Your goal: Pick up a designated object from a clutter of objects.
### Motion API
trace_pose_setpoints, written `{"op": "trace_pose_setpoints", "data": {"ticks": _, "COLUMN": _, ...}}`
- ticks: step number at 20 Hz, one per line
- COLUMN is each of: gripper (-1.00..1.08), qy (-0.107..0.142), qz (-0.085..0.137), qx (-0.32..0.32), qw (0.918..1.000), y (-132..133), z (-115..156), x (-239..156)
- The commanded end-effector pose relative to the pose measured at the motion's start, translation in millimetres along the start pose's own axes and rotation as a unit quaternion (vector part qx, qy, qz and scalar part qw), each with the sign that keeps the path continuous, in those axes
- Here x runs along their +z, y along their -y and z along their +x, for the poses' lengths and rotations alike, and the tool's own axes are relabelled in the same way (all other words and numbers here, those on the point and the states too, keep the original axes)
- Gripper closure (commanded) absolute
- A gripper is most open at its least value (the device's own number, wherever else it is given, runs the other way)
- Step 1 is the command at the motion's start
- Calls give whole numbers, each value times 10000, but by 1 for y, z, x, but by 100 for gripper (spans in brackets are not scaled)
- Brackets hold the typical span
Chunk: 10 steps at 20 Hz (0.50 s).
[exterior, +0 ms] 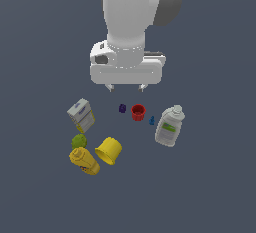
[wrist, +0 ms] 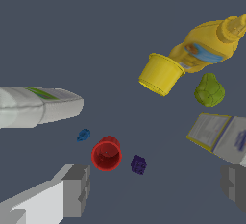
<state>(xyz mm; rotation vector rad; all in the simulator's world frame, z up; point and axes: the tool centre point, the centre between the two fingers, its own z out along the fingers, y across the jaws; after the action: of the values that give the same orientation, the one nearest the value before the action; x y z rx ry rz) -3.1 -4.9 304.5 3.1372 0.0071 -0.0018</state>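
Observation:
The yellow-green lumpy pear point(exterior: 78, 141) lies between the small carton point(exterior: 81, 115) and the mustard bottle point(exterior: 84, 160), beside the tipped yellow cup point(exterior: 109, 150). In the wrist view the pear point(wrist: 209, 90) sits between the mustard bottle point(wrist: 207, 50) and the carton point(wrist: 218, 135), near the yellow cup point(wrist: 160, 74). My gripper point(exterior: 127, 88) is open and empty, hanging above the floor behind the small red cup point(exterior: 138, 111), well away from the pear. Its fingers point(wrist: 76, 189) flank the red cup point(wrist: 106, 154) in the wrist view.
A white-grey jug with green label point(exterior: 170, 125) lies at the exterior view's right, also in the wrist view point(wrist: 38, 105). A purple bit point(exterior: 122, 108) and a blue bit point(exterior: 151, 120) flank the red cup on the dark grey floor.

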Motion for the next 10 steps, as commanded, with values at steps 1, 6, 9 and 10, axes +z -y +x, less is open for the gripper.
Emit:
{"op": "trace_pose_setpoints", "data": {"ticks": 1, "gripper": -92, "qy": 0, "qz": 0, "qx": 0, "qw": 10000, "y": 0, "z": 0, "x": 0}}
{"op": "trace_pose_setpoints", "data": {"ticks": 6, "gripper": -92, "qy": -99, "qz": 65, "qx": 99, "qw": 9999, "y": -4, "z": 3, "x": -11}}
{"op": "trace_pose_setpoints", "data": {"ticks": 9, "gripper": -92, "qy": -173, "qz": 112, "qx": 160, "qw": 9997, "y": -6, "z": 4, "x": -21}}
{"op": "trace_pose_setpoints", "data": {"ticks": 10, "gripper": -92, "qy": -182, "qz": 117, "qx": 164, "qw": 9996, "y": -6, "z": 4, "x": -22}}
